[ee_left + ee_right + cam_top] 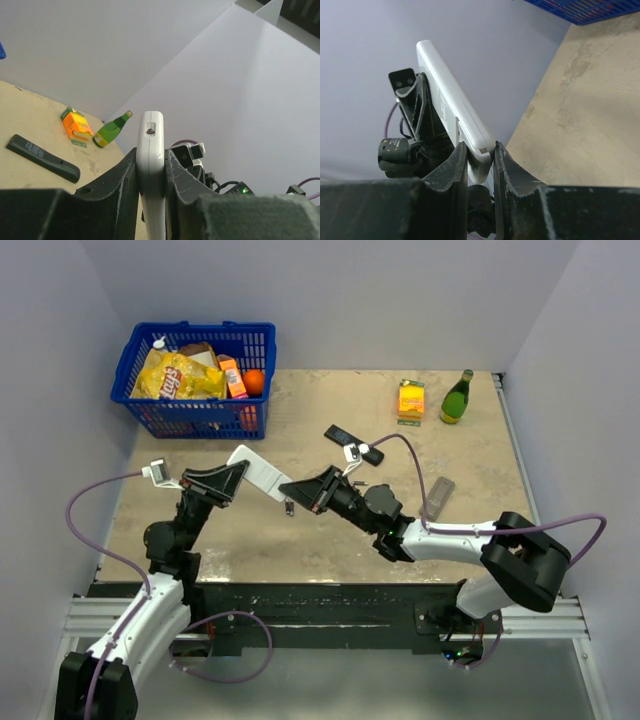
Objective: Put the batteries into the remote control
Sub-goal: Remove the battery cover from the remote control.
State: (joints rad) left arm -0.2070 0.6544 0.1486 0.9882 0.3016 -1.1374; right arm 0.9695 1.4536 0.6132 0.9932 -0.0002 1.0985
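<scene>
Inspection from my console: the white remote control (258,473) is held off the table (300,550) between both arms. The left gripper (151,156) is clamped on its broad faces near one end, and the right gripper (480,152) is closed on the opposite end. Both wrist views show the casing pinched squarely between the fingers with no visible gap. I see no open battery bay from any angle, so I cannot tell whether the cover is on or off. One small dark cylinder, which I take to be a battery (289,506), lies on the table just beneath the white remote control, near the right gripper's fingers. I can make out what looks like another battery on the table just behind the right gripper. I judge the casing to be light, rigid, smooth plastic that may pivot or slide if held by one end alone, so a grip on the long edges near the middle is the safer one. Each battery looks small, hard and round, so it is apt to roll and slip. It should be taken across its middle, with the ends left free for seating. A black remote (352,444) lies farther back on the table and is not involved.
</scene>
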